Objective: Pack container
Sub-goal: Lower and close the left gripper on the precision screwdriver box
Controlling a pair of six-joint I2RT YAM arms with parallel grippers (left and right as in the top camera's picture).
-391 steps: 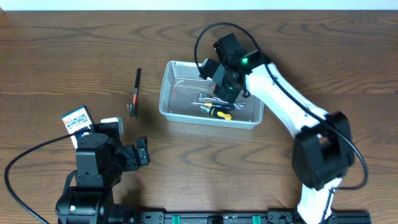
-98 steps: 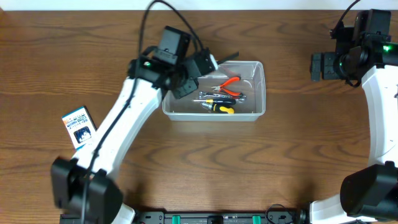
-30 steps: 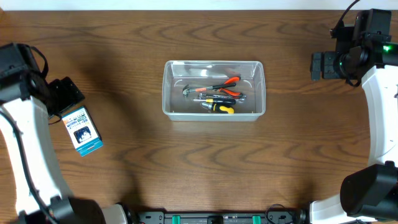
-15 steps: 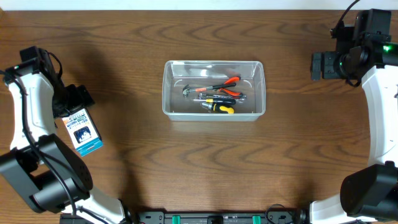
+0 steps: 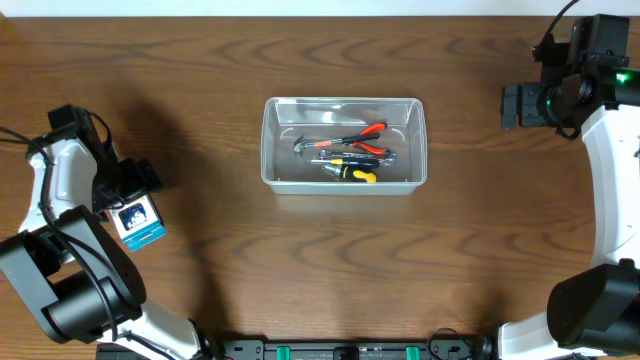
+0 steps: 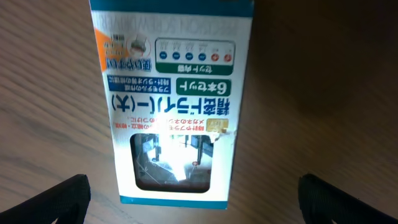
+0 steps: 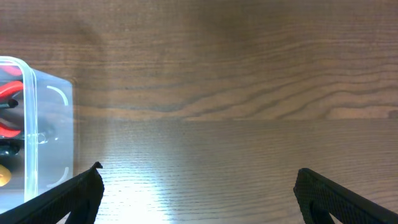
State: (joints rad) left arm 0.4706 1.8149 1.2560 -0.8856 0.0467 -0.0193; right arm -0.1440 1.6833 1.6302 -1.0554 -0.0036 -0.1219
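The container (image 5: 268, 150), a clear plastic tub, stands mid-table holding orange-handled pliers (image 5: 366, 133), a yellow-and-black screwdriver (image 5: 350, 173) and other small tools. My left gripper (image 5: 135, 182) hovers at the table's left over the blue-and-white card packet (image 5: 138, 222). In the left wrist view its jaws (image 6: 196, 208) stand wide open, either side of the packet's (image 6: 177, 106) near end, touching nothing. My right gripper (image 5: 512, 106) hangs open well to the right of the container. The right wrist view shows its empty jaws (image 7: 202, 199) over bare wood and the container's end wall (image 7: 50, 124) at left.
The brown wooden table (image 5: 320, 270) stretches all round the container. Both arm bases stand at the front edge, left and right. The table's far edge meets a white strip at the top.
My left gripper has come down and leftward from nearer the table's middle to sit over the card packet. The right arm has moved from over the container out to the right, and more tools now lie in the container.
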